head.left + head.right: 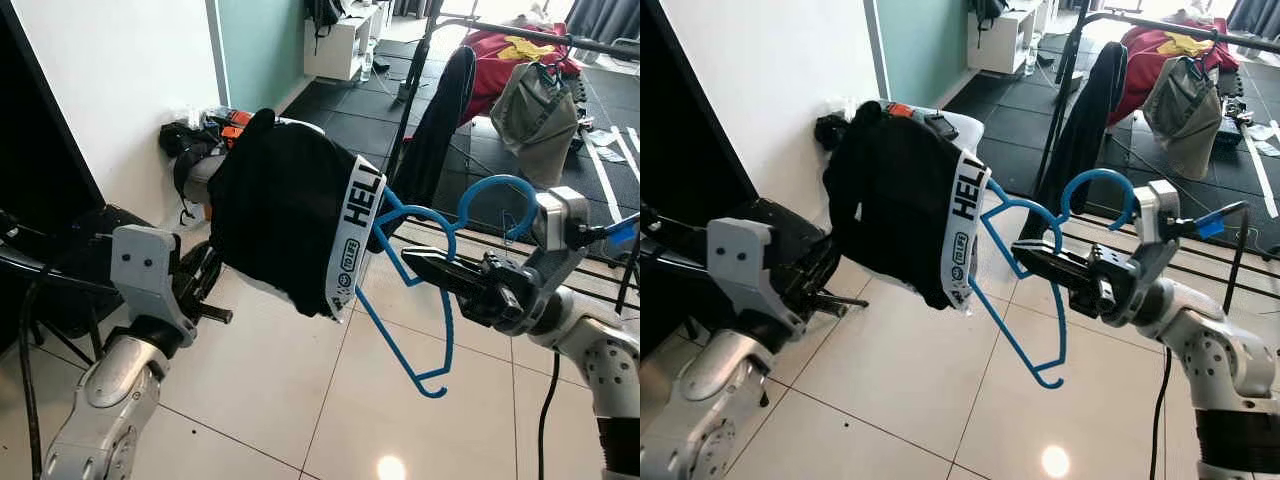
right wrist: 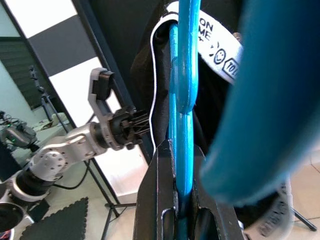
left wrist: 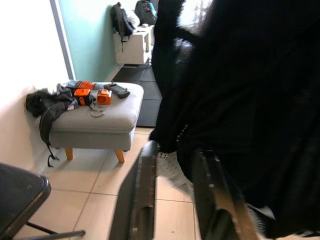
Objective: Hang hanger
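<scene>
The right gripper (image 1: 430, 265) is clamped on a blue hanger (image 1: 420, 300), its two black fingers pinching the plastic just below the hook. The hanger hangs in the air above the pale tiled floor (image 1: 300, 410), hook up and tilted. A black garment (image 1: 280, 215) with a white printed band is draped over the hanger's far end.

The left gripper (image 1: 205, 285) sits just beside the garment's lower edge. In the left wrist view its fingers (image 3: 145, 195) stand apart with black cloth hanging beyond and to the right of them; whether they touch the cloth cannot be told.

Beyond the hanger stands a black clothes rack (image 1: 500, 25) on dark floor mats (image 1: 350, 110), with a dark coat (image 1: 440, 110), a red garment (image 1: 510, 55) and a grey bag (image 1: 535, 110) hanging from it. Left of the hanger, against the white wall (image 1: 120, 90), is a grey footstool (image 3: 100, 117) carrying orange items (image 3: 92, 95) and a black bag (image 3: 47, 102). A white shelf (image 1: 340, 40) stands farther back by the green wall (image 1: 255, 50).
</scene>
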### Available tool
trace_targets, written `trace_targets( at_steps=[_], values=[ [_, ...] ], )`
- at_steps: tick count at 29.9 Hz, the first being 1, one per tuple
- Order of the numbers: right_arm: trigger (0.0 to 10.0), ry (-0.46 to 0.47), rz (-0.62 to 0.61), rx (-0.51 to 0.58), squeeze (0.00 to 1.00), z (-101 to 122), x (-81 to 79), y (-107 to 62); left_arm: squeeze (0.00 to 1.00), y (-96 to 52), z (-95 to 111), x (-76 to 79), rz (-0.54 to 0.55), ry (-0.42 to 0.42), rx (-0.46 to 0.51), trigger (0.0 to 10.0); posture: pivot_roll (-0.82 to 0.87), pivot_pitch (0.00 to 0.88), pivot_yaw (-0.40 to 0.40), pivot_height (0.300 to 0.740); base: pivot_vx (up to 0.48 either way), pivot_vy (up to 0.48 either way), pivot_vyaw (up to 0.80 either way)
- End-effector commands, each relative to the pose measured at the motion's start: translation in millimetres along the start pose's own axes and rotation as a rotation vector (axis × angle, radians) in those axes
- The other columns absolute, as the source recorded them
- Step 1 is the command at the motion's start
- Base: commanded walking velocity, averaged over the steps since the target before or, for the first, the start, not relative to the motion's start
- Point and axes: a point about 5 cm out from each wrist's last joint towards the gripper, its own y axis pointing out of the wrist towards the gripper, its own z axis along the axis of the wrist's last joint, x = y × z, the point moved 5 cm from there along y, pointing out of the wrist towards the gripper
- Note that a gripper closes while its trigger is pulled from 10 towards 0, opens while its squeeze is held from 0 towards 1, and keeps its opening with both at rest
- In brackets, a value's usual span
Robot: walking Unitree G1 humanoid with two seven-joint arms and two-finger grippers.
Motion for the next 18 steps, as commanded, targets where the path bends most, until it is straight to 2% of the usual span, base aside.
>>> trace_targets(
  at_steps=[1,6,9,10,14,15,16,17,18],
  values=[
    [10.0,-0.034,-0.029,-0.001,0.00,3,5.5,2.7,1.00,-3.7,9,3.4,-0.033,0.034,0.023,10.0,-0.05,0.120,-0.016,0.740,0.000,0.000,0.00],
    [10.0,-0.046,-0.057,0.002,0.00,6,11.1,2.7,1.00,-6.5,12,6.5,-0.055,0.037,0.029,10.0,-0.05,0.120,-0.017,0.740,0.000,0.000,0.00],
    [10.0,-0.070,-0.085,-0.020,0.00,7,18.4,3.2,1.00,-13.6,-1,14.4,-0.123,0.232,-0.057,10.0,-0.05,0.122,-0.022,0.740,0.000,0.000,0.00],
    [10.0,-0.075,-0.087,-0.030,0.00,7,19.6,3.6,1.00,-14.1,-4,11.8,-0.108,0.268,-0.074,10.0,-0.05,0.122,-0.024,0.740,0.000,0.000,0.00],
    [10.0,-0.085,-0.085,-0.048,0.00,6,21.2,4.9,1.00,-12.8,-4,3.6,-0.063,0.314,-0.087,10.0,-0.05,0.122,-0.026,0.740,0.000,0.000,0.00],
    [10.0,-0.088,-0.081,-0.051,0.00,7,21.6,5.2,1.00,-11.0,0,2.8,-0.046,0.283,-0.069,10.0,-0.05,0.122,-0.026,0.740,0.000,0.000,0.00],
    [10.0,-0.092,-0.073,-0.055,0.00,8,21.6,5.9,1.00,-8.7,9,5.0,-0.028,0.179,-0.022,10.0,-0.05,0.120,-0.027,0.740,0.000,0.000,0.00],
    [10.0,-0.092,-0.073,-0.055,0.00,8,21.6,5.9,1.00,-8.7,9,5.0,-0.028,0.179,-0.022,10.0,-0.05,0.120,-0.027,0.740,0.000,0.000,0.00],
    [10.0,-0.092,-0.065,-0.057,0.00,9,20.8,6.0,1.00,-8.4,15,12.8,-0.056,0.100,0.017,10.0,-0.05,0.120,-0.027,0.740,0.000,0.000,0.00]
  ],
)
